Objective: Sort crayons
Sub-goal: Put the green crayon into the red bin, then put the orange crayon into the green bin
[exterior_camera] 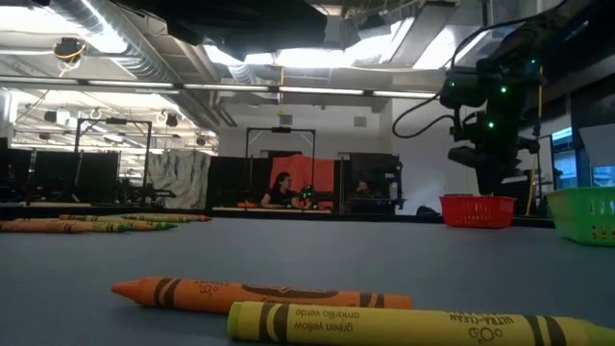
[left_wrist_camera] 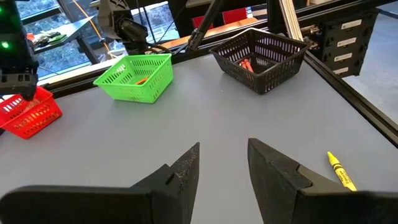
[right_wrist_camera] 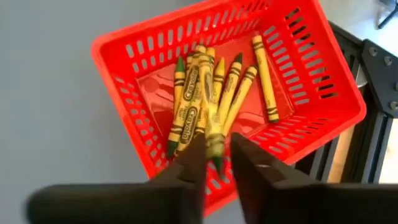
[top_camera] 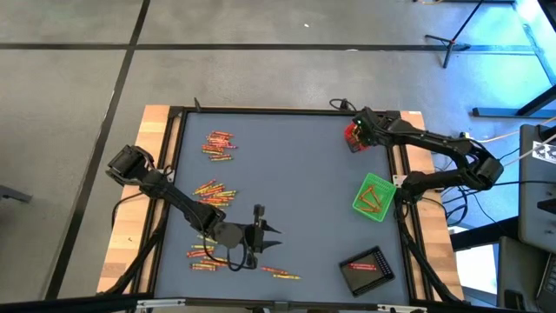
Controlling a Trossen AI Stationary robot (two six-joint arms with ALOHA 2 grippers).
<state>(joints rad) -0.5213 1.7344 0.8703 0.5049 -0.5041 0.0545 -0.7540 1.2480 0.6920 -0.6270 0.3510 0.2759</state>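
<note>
Beyond the table, a large dim hall under pipes and bright ceiling panels, with dark partitions, an orange panel [exterior_camera: 309, 181] and a seated person [exterior_camera: 280, 191] in front of it. Seen from above, grey floor crossed by dark lines, plus a stand's legs [top_camera: 452, 39] at the far right.

Grey table top [top_camera: 295, 174] inside a black frame, wooden strips along both sides.

Left arm stretched across the near left part of the table; left gripper [top_camera: 263, 236] well above bare grey surface, fingers [left_wrist_camera: 186, 171] spread with nothing between them. Right arm bent along the right edge, right gripper [right_wrist_camera: 216, 158] hanging over the red tray [right_wrist_camera: 124, 46] in the far right corner, fingers slightly parted around the tip of a yellow crayon [right_wrist_camera: 214, 134]; whether pinched or already let go, cannot tell.

Green tray [top_camera: 375, 196] by the right edge, a few orange sticks inside. Black tray [top_camera: 367, 271] near the front right corner, red ones inside.

Crayons [top_camera: 219, 145] in loose clusters on the left half: one far, one mid, one near the left gripper, a short row toward the front centre. More in the red tray, yellow and greenish, lying roughly parallel. An orange crayon [exterior_camera: 259, 294] and a green-yellow crayon [exterior_camera: 413, 325] side by side closest to the low camera.
</note>
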